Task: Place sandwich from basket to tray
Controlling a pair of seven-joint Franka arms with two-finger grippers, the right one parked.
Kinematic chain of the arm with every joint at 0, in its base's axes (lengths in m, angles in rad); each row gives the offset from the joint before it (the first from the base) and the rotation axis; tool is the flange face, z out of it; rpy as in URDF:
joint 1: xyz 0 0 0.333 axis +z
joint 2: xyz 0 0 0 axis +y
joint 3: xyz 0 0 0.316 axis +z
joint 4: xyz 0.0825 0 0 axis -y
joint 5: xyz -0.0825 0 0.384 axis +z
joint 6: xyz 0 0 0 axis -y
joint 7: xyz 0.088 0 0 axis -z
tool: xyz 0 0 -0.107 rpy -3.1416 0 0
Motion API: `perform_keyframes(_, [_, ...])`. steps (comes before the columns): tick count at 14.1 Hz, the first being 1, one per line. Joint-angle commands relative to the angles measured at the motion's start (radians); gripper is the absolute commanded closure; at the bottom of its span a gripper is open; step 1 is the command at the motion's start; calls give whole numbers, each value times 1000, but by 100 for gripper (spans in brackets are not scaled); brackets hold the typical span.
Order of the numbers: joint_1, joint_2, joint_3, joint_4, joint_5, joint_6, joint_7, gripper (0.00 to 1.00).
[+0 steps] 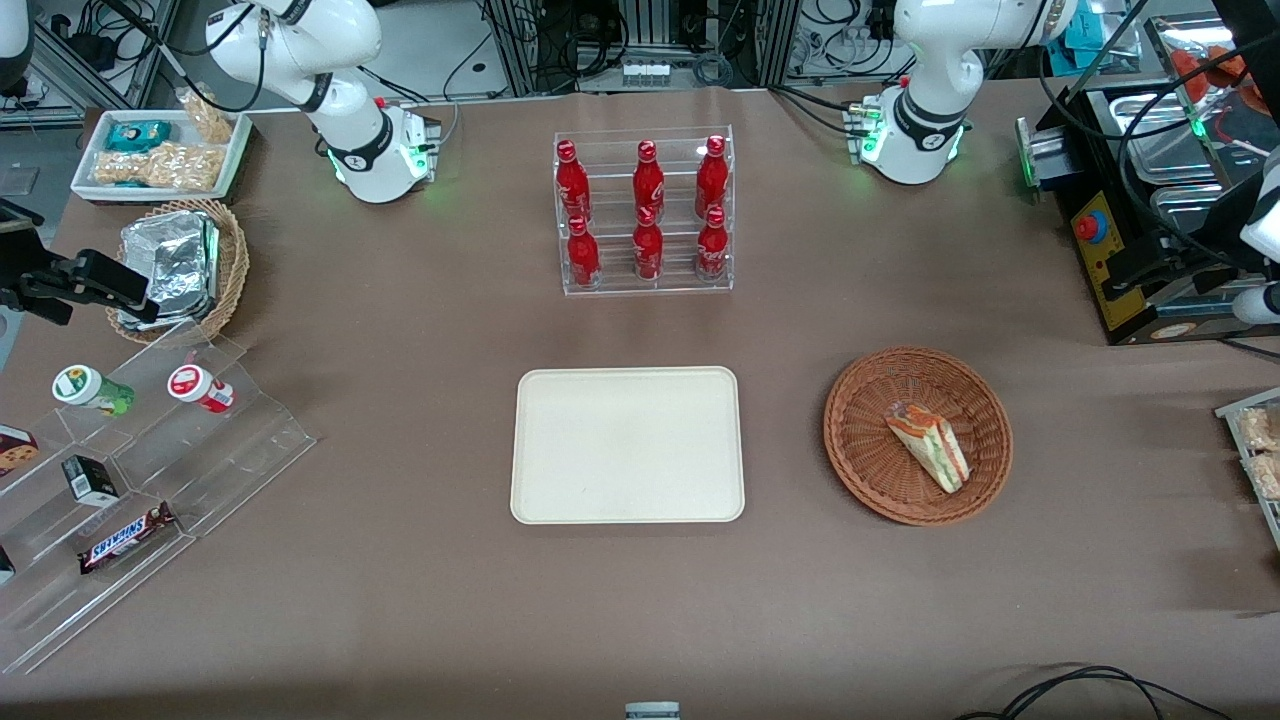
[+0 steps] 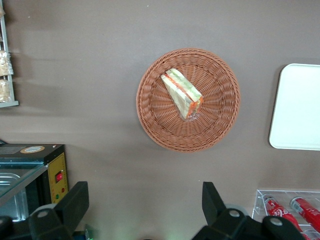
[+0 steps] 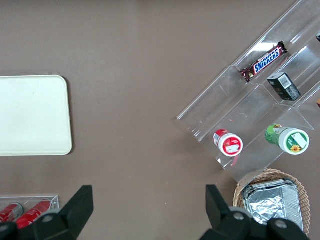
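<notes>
End effector point(image 2: 145, 205) hangs high above the desk point(image 1: 420, 400), released, its two dark fingers point(image 2: 75, 200) spread wide with nothing between them. It sits clear of the basket point(image 2: 150, 110), over bare desk between the basket and the black machine.

Basket: round, reddish-brown wicker, flat on the desk at the working arm's end. Sandwich point(image 2: 182, 93) lies inside it on the woven floor, near the middle, a pale wedge showing red and green layers along the cut edge. In the front view the sandwich point(image 1: 932, 446) points its narrow end toward the camera side of the basket point(image 1: 870, 470).

Tray point(image 1: 628, 445), cream, rectangular with rounded corners, rests beside the basket toward the parked arm's end, apart from it. Nothing on it.

Bottle rack point(image 1: 645, 270) with six red bottles point(image 1: 648, 182) stands farther from the front camera than the tray.

Black machine with a yellow panel point(image 2: 57, 180) stands on the desk near the basket, farther from the front camera than it.
</notes>
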Motion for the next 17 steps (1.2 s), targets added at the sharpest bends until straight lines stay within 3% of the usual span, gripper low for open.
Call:
perform_keyframes(1, [-7, 10, 4, 27, -16, -11, 8, 0])
perform_keyframes(12, [-30, 39, 0, 4, -8, -4, 11, 0])
perform_keyframes(15, [-54, 49, -2, -84, 7, -4, 1, 0])
perform_keyframes(17, [-86, 68, -5, -198, 13, 93, -2, 0])
